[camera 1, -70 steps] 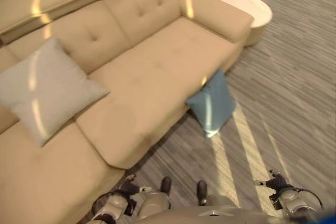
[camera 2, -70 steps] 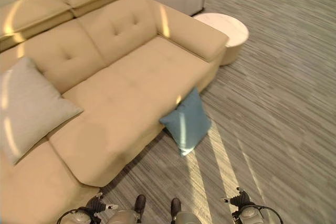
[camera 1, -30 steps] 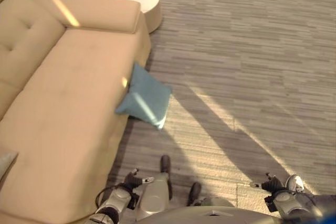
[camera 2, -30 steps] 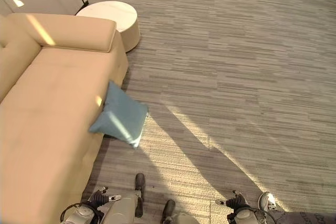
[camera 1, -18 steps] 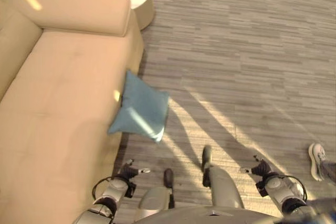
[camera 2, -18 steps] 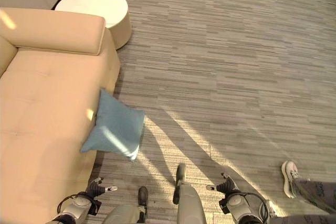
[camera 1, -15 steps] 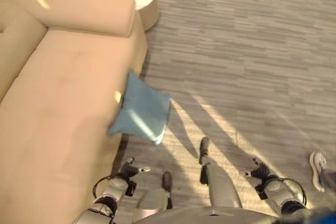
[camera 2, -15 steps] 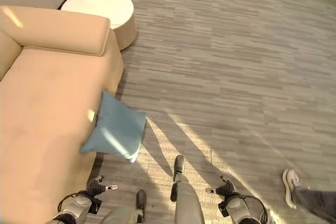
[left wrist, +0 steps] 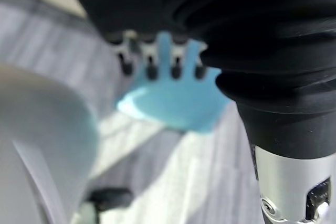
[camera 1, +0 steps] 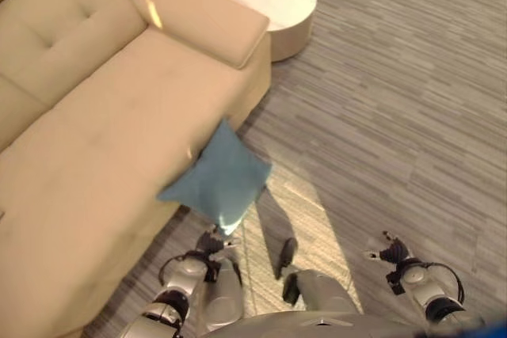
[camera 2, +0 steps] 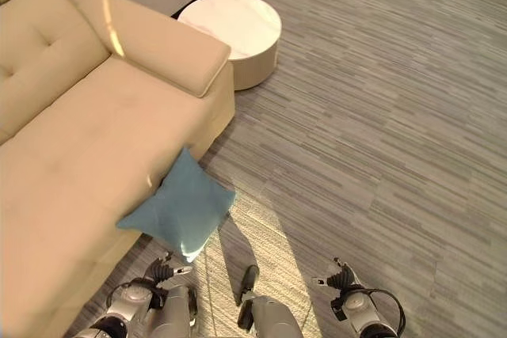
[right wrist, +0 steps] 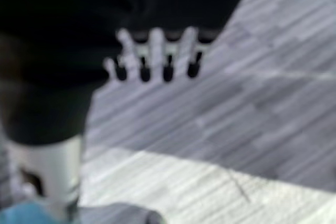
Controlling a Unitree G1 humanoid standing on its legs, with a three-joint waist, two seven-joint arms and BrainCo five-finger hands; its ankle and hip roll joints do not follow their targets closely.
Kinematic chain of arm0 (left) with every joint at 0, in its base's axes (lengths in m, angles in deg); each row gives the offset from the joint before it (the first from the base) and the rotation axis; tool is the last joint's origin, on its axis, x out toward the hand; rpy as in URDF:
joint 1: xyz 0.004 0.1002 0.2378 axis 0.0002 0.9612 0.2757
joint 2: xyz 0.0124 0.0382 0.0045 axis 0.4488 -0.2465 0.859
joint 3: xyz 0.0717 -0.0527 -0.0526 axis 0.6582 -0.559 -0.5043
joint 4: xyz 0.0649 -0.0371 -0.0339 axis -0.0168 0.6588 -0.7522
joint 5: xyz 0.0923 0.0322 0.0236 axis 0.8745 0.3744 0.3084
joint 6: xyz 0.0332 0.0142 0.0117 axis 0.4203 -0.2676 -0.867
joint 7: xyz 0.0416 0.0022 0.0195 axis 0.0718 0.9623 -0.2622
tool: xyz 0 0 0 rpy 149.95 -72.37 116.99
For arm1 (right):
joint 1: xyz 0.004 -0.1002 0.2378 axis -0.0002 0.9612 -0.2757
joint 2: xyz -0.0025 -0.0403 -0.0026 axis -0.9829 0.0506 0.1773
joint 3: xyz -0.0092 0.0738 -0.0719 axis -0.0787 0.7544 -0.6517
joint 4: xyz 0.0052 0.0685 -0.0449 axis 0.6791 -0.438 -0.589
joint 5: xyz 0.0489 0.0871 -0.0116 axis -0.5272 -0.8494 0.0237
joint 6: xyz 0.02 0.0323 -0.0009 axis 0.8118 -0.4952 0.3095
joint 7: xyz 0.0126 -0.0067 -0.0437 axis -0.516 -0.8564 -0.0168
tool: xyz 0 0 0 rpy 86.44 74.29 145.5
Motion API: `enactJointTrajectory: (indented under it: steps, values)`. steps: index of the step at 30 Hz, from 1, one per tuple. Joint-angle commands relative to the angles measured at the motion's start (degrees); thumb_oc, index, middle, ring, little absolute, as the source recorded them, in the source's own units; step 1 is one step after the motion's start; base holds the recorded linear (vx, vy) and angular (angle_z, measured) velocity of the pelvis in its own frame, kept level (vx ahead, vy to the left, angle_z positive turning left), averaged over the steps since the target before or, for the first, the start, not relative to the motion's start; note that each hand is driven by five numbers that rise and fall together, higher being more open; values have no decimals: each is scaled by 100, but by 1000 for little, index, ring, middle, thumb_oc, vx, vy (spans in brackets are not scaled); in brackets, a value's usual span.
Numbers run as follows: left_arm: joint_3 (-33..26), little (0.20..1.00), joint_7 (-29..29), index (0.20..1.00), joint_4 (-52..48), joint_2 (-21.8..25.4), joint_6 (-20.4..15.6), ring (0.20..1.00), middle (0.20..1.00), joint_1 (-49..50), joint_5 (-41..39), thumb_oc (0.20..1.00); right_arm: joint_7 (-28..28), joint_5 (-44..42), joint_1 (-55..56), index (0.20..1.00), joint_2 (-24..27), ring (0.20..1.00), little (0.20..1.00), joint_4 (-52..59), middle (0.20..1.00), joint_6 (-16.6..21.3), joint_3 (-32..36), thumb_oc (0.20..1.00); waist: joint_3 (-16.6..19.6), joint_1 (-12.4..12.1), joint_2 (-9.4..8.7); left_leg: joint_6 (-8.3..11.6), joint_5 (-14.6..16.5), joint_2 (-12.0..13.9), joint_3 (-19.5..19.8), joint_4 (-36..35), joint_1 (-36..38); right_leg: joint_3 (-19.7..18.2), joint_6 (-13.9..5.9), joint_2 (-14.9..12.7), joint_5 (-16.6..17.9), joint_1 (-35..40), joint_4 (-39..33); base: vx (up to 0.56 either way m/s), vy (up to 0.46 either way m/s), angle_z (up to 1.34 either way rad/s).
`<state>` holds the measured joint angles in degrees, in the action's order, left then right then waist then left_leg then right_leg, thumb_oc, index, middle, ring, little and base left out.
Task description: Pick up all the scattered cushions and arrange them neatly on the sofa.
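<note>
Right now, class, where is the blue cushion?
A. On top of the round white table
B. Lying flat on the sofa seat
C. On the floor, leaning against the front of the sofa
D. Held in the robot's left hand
C: the blue cushion stands on the floor, propped against the front of the sofa, and neither hand touches it.

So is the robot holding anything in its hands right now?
No. The left hand and right hand are both open and empty. The blue cushion leans against the sofa front, untouched.

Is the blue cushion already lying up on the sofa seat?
No, the blue cushion stands on the floor, leaning against the sofa front.
</note>
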<state>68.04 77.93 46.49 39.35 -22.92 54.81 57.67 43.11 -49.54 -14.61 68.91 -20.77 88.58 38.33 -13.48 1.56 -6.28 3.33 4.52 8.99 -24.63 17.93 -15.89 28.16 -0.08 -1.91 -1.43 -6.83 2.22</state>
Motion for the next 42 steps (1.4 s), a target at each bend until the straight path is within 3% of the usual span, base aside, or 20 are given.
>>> enactJointTrajectory:
  steps: [1,6,7,8,10,11,12,13,15,16,20,22,23,25,28,31,32,33,37,42]
  values:
    - [40,1000,-21,1000,-76,127,-32,1000,1000,187,54,1000,46,-9,158,1000,163,1000,1000,70,1000,25,80,1000,192,-105,202,-263,242,-320,436,-280,340,-693,-545,-689,-278,-37,779,254,156,31]
    - [-40,1000,-14,1000,-136,235,-3,1000,1000,334,98,1000,-31,78,222,1000,68,1000,1000,219,1000,41,47,1000,213,-206,136,-464,296,-655,767,-713,658,-755,-788,-965,-176,-166,1646,165,113,10]
    - [-26,1000,14,1000,-168,322,3,1000,1000,310,145,1000,-46,67,216,1000,66,1000,1000,346,1000,54,57,1000,127,-158,137,-573,173,-763,1037,-809,697,-1301,-804,-876,12,-502,2085,110,73,37]
    - [-21,1000,28,1000,-200,328,-14,1000,1000,314,125,1000,-39,50,206,1000,78,1000,1000,391,1000,71,44,1000,92,-147,155,-584,197,-794,1153,-811,726,-1572,-758,-782,-21,-631,2147,88,3,64]
    - [-9,1000,60,1000,-197,316,-68,1000,1000,281,86,1000,-20,37,157,1000,111,1000,1000,518,1000,100,6,1000,28,-93,184,-568,231,-839,1435,-813,765,-2037,-692,-636,-57,-828,1871,92,-40,112]
    - [-10,1000,60,1000,-196,316,-68,1000,1000,281,86,1000,-20,37,157,1000,111,1000,1000,518,1000,100,6,1000,27,-91,185,-568,233,-838,1437,-810,764,-2035,-692,-635,-58,-826,1872,134,-93,141]
    - [-10,1000,91,1000,-193,331,-100,1000,1000,244,56,1000,-16,20,106,1000,174,1000,1000,644,1000,110,-30,1000,-36,-33,195,-529,281,-940,1759,-797,796,-2560,-753,-577,130,-1060,1402,91,-74,123]
    - [-11,1000,91,1000,-192,332,-100,1000,1000,242,56,1000,-17,20,104,1000,173,1000,1000,644,1000,110,-30,1000,-25,-29,194,-529,266,-942,1761,-804,780,-2557,-753,-578,148,-1070,1386,199,-172,88]
    - [5,1000,116,1000,-74,334,-142,1000,1000,166,39,1000,-19,40,122,1000,215,1000,1000,785,1000,133,-50,1000,-140,62,152,-426,329,-1113,2361,-726,823,-3179,-887,-498,372,-1188,770,133,-185,84]
    - [3,1000,125,1000,-44,347,-155,1000,1000,140,33,1000,-19,41,116,1000,232,1000,1000,849,1000,141,-43,1000,-160,71,129,-394,311,-1162,2541,-751,797,-3259,-924,-515,441,-1257,653,43,-174,156]
    - [37,1000,162,1000,78,350,-194,1000,1000,70,24,1000,-24,0,170,1000,271,1000,1000,921,1000,216,37,1000,-221,10,58,-250,230,-1298,3115,-596,563,-2851,-952,-799,462,-1068,483,0,-230,151]
    - [35,1000,167,1000,150,335,-190,1000,1000,59,19,1000,-30,5,163,1000,267,1000,1000,905,1000,242,36,1000,-187,12,62,-187,148,-1259,3209,-680,516,-2769,-960,-786,434,-1020,477,28,-285,97]
    - [39,1000,140,1000,234,316,-213,1000,1000,128,1,1000,-78,1,193,1000,270,1000,1000,916,1000,288,6,1000,-50,43,118,-41,-7,-999,3292,-876,475,-2590,-908,-696,288,-838,473,58,-252,83]
    - [38,1000,140,1000,234,318,-213,1000,1000,127,1,1000,-78,1,191,1000,268,1000,1000,915,1000,288,5,1000,-33,58,111,-43,-31,-1011,3302,-891,456,-2581,-912,-710,300,-854,463,45,-211,68]
    - [-65,1000,151,1000,296,313,-194,1000,1000,205,-63,1000,-66,-113,316,1000,258,1000,1000,1025,1000,335,42,1000,53,238,133,106,-108,-520,2558,-676,299,-2392,-737,-589,35,-517,428,46,-220,76]
    - [-108,1000,141,1000,189,335,-181,1000,1000,164,-143,1000,-44,-256,364,1000,226,1000,1000,1028,1000,326,109,1000,-2,326,243,52,-396,-158,1664,-582,-8,-2021,-631,-579,-100,-341,333,-27,-106,105]
    - [-108,1000,141,1000,187,333,-179,1000,1000,166,-143,1000,-44,-256,366,1000,228,1000,1000,1027,1000,327,109,1000,-22,319,242,55,-385,-156,1659,-585,24,-2025,-630,-577,-111,-316,336,35,61,91]
    - [-105,1000,163,1000,184,384,-166,1000,1000,121,-101,1000,-1,-256,274,1000,219,1000,1000,945,1000,279,75,1000,-51,245,337,89,-702,-180,1426,-952,-145,-1950,-622,-512,-121,-319,326,84,112,81]
    - [-183,1000,123,1000,160,373,-182,1000,1000,231,-163,1000,-16,-208,269,1000,212,1000,1000,1028,1000,277,92,1000,57,223,365,33,-611,-350,1588,-1172,-80,-1980,-704,-531,-194,-342,416,169,149,1]
    - [-295,1000,141,1000,131,476,-170,1000,1000,299,-137,1000,-67,-72,151,1000,144,1000,1000,1080,1000,214,37,1000,66,103,228,-156,-296,-586,1478,-957,-21,-2270,-809,-772,-170,-364,611,177,186,-37]
